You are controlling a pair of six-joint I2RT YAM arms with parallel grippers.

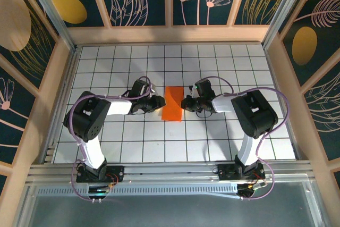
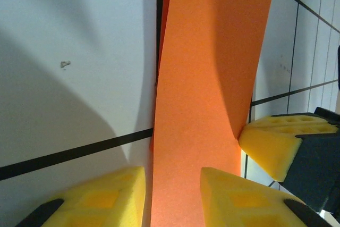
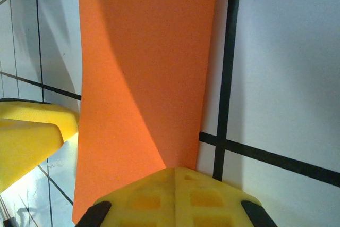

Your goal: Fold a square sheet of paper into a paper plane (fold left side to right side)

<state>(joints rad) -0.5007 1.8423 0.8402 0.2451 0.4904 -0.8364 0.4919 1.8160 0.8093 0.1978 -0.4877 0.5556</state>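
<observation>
The square sheet of paper (image 1: 172,104) lies on the gridded table as a narrow orange rectangle, folded in half lengthwise; no paper plane is in view. My left gripper (image 1: 156,103) is at its left edge. In the left wrist view the orange strip (image 2: 207,104) runs through the gap between the gripper's (image 2: 172,200) yellow pads, which stand apart. My right gripper (image 1: 187,103) is at the right edge. It is shut, pads together (image 3: 178,184), with the tip resting on the paper's (image 3: 138,78) near edge.
The white table (image 1: 239,73) carries a black grid and is walled by wooden rails on three sides. Each wrist view catches the other gripper's yellow pad beside the paper: the right one (image 2: 281,142) and the left one (image 3: 32,142).
</observation>
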